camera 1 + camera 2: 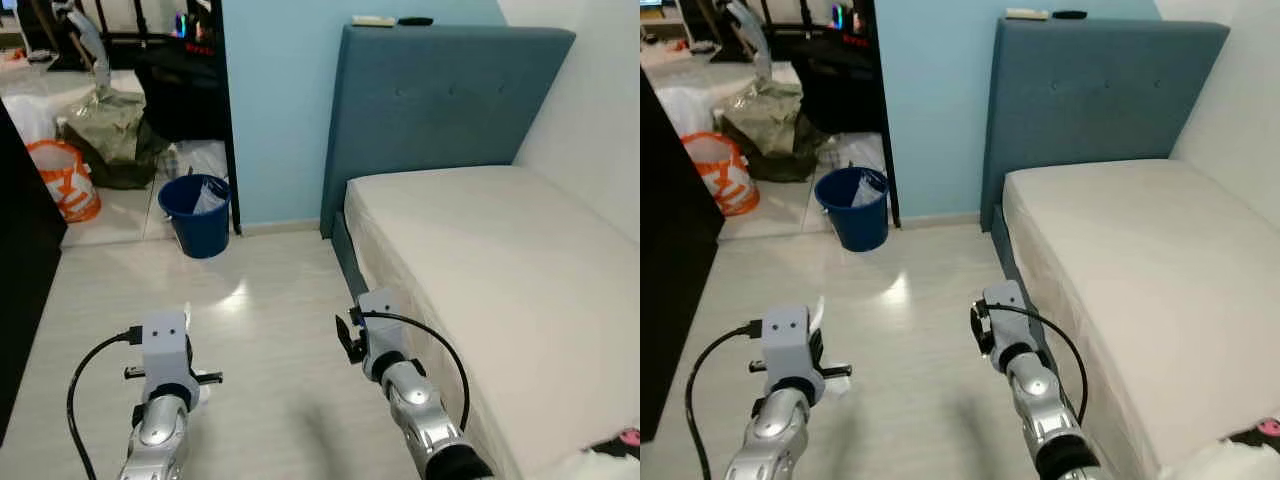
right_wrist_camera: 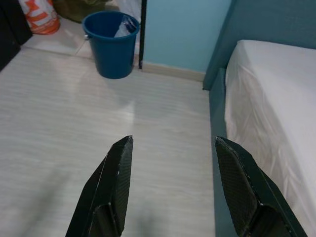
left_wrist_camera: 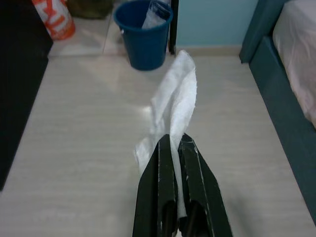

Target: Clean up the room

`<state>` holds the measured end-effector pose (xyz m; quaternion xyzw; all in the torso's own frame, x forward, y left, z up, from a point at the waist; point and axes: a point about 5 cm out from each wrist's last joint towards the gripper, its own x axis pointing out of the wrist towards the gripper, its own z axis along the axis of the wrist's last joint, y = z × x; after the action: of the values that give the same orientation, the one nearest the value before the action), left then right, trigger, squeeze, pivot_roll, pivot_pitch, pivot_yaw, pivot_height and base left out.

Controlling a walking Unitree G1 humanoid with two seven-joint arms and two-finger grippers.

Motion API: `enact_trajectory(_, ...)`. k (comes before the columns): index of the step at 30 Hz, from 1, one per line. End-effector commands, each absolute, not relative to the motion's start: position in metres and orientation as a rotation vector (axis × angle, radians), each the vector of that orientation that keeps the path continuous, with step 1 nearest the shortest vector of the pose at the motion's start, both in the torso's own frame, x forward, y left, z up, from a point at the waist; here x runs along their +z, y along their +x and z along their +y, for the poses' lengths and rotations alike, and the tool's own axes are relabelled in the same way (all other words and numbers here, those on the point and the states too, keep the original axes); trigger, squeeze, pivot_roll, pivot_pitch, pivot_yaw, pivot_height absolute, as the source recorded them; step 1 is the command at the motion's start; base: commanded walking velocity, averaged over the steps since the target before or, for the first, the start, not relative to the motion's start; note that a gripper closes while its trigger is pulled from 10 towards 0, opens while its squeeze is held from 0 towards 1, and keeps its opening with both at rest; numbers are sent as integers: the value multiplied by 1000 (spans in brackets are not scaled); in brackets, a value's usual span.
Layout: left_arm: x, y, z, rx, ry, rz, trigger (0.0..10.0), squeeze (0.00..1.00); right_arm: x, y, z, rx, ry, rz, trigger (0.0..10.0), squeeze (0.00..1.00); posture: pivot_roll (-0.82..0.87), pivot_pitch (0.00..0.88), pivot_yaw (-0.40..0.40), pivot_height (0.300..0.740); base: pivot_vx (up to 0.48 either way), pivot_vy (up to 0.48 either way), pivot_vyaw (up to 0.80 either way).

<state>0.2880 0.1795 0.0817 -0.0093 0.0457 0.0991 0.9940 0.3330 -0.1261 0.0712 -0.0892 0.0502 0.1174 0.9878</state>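
Note:
My left gripper is shut on a white crumpled tissue, held above the pale wooden floor. A corner of that tissue peeks out beside the left wrist in the left eye view. A blue bucket with some paper inside stands ahead on the floor by the light blue wall; the same bucket lies straight ahead of the left fingers. My right gripper is open and holds nothing, raised next to the bed's edge.
A bed with a white mattress and a blue headboard takes up the right side. A black cabinet stands at the left. An orange and white bag and a green sack sit beyond the bucket.

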Motion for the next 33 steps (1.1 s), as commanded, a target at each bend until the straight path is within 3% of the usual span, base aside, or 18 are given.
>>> enact_trajectory(1,75,285,177,191,-15,120,10000,0,65,330,-127,226,-168,120,10000,0,68,120,-48,740,322,0,800)
enact_trajectory(33,76,287,177,186,-5,116,10000,0,62,328,-128,200,-126,120,10000,0,72,108,-37,740,324,0,25)
